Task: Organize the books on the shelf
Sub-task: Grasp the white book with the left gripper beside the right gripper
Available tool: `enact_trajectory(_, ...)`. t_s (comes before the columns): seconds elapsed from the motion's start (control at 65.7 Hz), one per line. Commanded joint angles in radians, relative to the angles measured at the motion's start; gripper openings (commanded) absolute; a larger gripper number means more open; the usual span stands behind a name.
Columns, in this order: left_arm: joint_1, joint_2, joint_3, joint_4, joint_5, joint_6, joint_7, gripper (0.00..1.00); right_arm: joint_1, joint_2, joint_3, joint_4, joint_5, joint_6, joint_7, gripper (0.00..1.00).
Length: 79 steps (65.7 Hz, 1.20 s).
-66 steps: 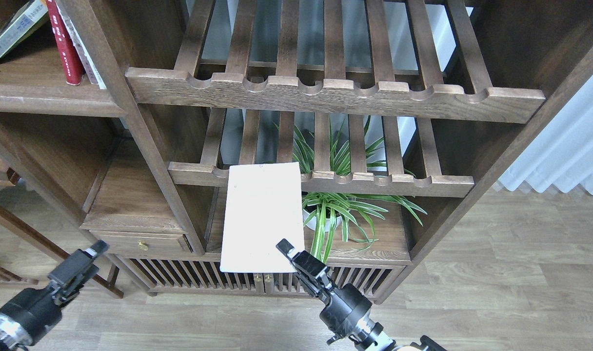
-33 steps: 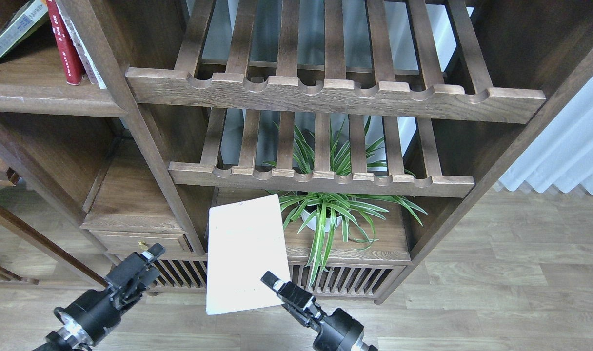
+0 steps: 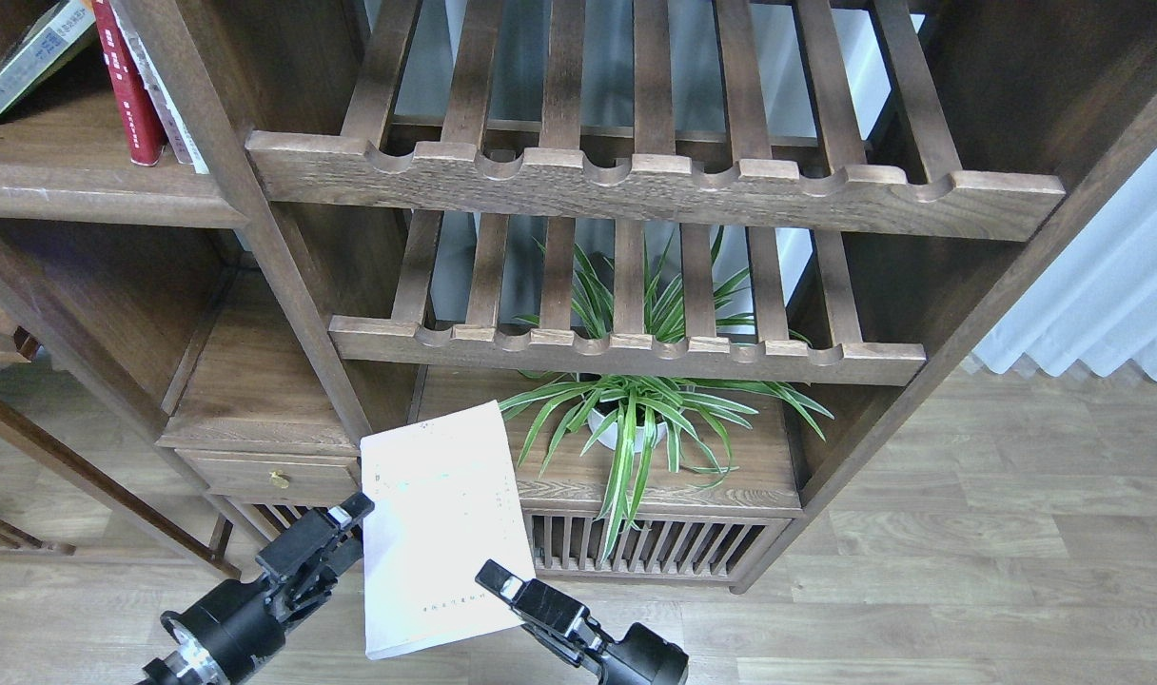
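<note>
Head view, right pincer [image 3: 499, 578] gripping pale book [image 3: 441, 528], spider plant [image 3: 636, 419] beside

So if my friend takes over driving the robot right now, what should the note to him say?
Right gripper: shut on the pale book, pinching its lower right corner and holding it in the air in front of the cabinet.
Left gripper: at the book's left edge; whether it is gripping cannot be told.
Red book and grey-green book stand leaning on the solid shelf, upper left, with another thin pale spine beside the red one.
Done: two books shelved.
Left: carry the pale book up to that shelf and stand it with the others.
</note>
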<state>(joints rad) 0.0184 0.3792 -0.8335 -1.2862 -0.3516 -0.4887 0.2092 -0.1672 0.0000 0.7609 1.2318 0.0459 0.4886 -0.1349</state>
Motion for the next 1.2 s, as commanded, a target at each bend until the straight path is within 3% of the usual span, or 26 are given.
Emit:
enact_trajectory(0.0,0.000,-0.011,0.004,-0.010,0.000,0.000,-0.002,0.96,0.000,0.000,0.000,0.000,0.000,0.000,-0.005,0.07)
enact_trajectory(0.289,0.005,-0.025,0.011,-0.039,-0.001,0.000,-0.005,0.80,0.000,0.000,0.000,0.000,0.000,0.000,-0.009,0.07)
enact_trajectory(0.472,0.009,-0.029,0.024,-0.044,-0.001,0.000,-0.007,0.54,0.000,0.000,0.000,0.000,0.000,0.000,-0.009,0.07)
enact_trajectory(0.806,0.009,-0.026,0.051,-0.061,-0.003,0.000,-0.024,0.41,0.000,0.000,0.000,0.000,0.000,0.000,-0.009,0.08)
enact_trajectory(0.989,0.009,-0.020,0.051,-0.074,-0.003,0.000,-0.031,0.10,0.000,0.000,0.001,0.000,0.000,0.000,-0.009,0.08)
enact_trajectory(1.186,0.008,-0.010,0.040,-0.073,-0.001,0.000,-0.030,0.08,0.000,0.000,0.012,0.000,0.000,0.000,-0.008,0.12)
